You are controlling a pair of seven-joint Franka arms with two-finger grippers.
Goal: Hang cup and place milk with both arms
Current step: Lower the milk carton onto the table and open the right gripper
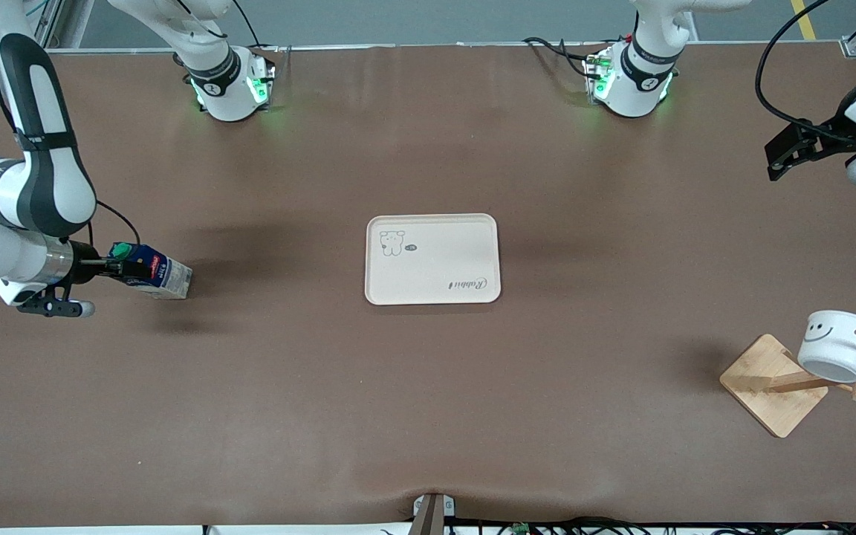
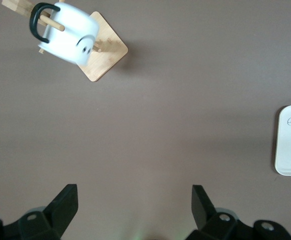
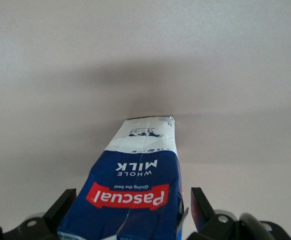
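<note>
The milk (image 1: pixel 157 273) is a dark blue carton with a green cap and a red label, standing on the table at the right arm's end. My right gripper (image 1: pixel 122 267) is open around its top. In the right wrist view the milk (image 3: pixel 135 170) sits between the open fingers (image 3: pixel 201 205), with a small gap showing on one side. The cup (image 1: pixel 833 345), white with a smiley face, hangs by its black handle on a peg of the wooden rack (image 1: pixel 770 386). My left gripper (image 1: pixel 773 162) is open and empty, up in the air over the left arm's end of the table. Its wrist view shows the cup (image 2: pixel 70 35) farther off.
A cream tray (image 1: pixel 432 258) with a small cartoon print lies at the middle of the table, and its edge shows in the left wrist view (image 2: pixel 290 145). The rack's square wooden base (image 2: pixel 105 55) sits near the table's front corner at the left arm's end.
</note>
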